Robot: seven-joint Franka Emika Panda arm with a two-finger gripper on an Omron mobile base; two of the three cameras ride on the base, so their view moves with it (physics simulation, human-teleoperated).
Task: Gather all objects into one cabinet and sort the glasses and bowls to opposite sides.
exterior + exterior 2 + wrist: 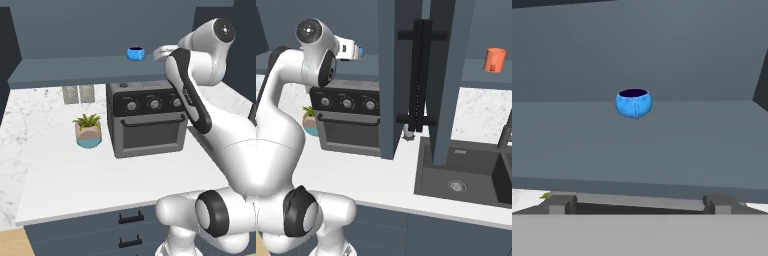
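Observation:
The small blue bowl [634,103] stands upright on the shelf of the open slate-blue cabinet [702,145], well ahead of my gripper [639,206]. The gripper is open wide, its two fingertips [560,204] at the shelf's front edge with nothing between them. From the left base view the blue bowl [135,53] sits on the cabinet shelf [75,70], with my hand [164,52] just to its right. A pale orange cup [495,60] stands on a shelf of the cabinet section far to the right, past the open doors [388,75].
A black toaster oven [147,117] sits on the white counter [75,180] below the shelf, with a potted plant [88,131] to its left. Open doors with black bar handles [418,75] jut out between the arm and the sink [466,170].

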